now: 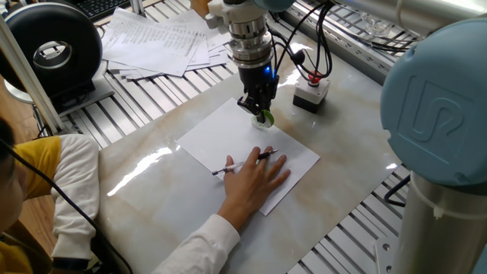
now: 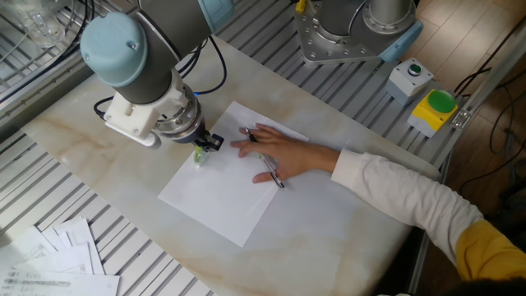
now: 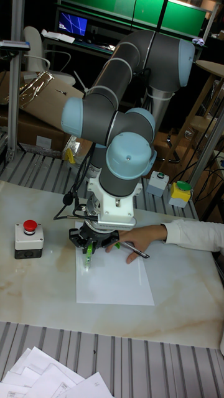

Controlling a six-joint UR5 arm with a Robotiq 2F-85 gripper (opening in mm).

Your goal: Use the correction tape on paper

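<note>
A robotics lab, by the look of it — the marble-look tabletop (image 1: 152, 190) sits on a frame of aluminium rails (image 1: 152, 99), with a red emergency-stop box (image 3: 28, 239) and green and yellow button boxes (image 2: 434, 107) at hand. Monitors (image 3: 74, 25) glow behind, cables trail about, and printed sheets (image 1: 156, 42) lie fanned — a working bench.

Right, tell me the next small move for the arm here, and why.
Probably drag the tool steadily across the paper, keeping the green correction tape pressed down. The tape sits at the sheet near its far edge, and a person's hand with a pen pins the nearer part of the sheet flat. The stroke should likely stay in the bare area, away from the fingers.
</note>
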